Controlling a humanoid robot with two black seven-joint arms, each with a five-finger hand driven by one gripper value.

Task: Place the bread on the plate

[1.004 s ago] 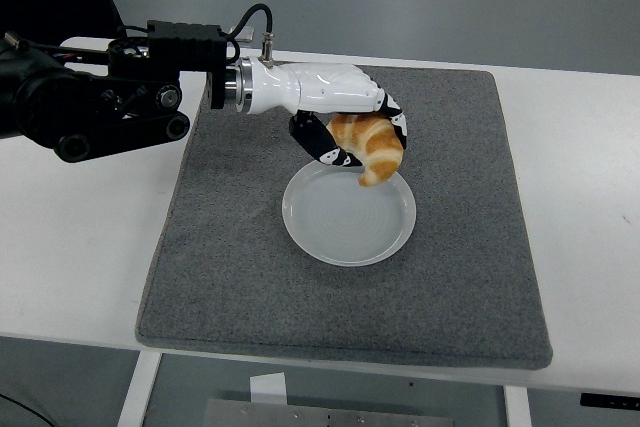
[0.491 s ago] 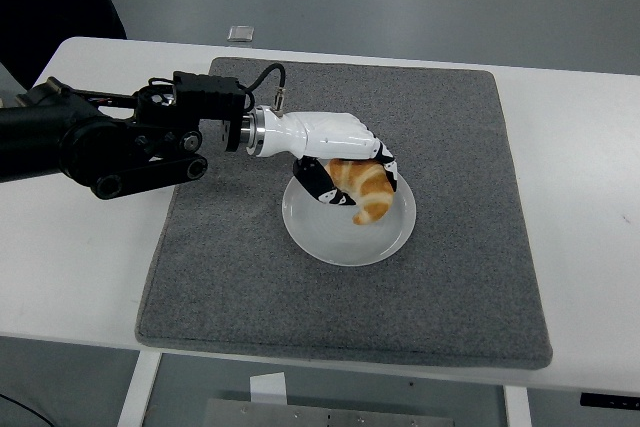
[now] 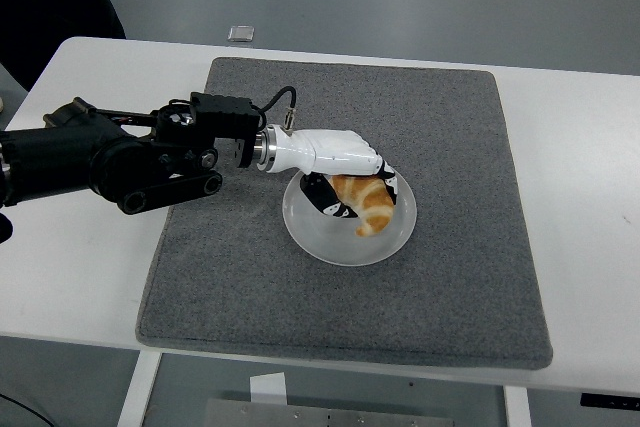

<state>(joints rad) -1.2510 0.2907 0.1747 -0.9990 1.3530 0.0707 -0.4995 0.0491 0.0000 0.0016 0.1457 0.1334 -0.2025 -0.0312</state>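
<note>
One left hand (image 3: 345,172) low over plate (image 3: 320,237), fingers seemingly gripping croissant (image 3: 367,203)

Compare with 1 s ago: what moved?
The left hand came almost straight down, lowering the croissant toward the plate. Its fingers remain around the croissant. Plate and grey mat stayed put.

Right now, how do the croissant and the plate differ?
The croissant is golden brown and curved; the plate is pale, translucent and round. The croissant is much smaller than the plate and lies within its rim. The left hand grips the croissant, not the plate. Both sit over the grey mat.
</note>
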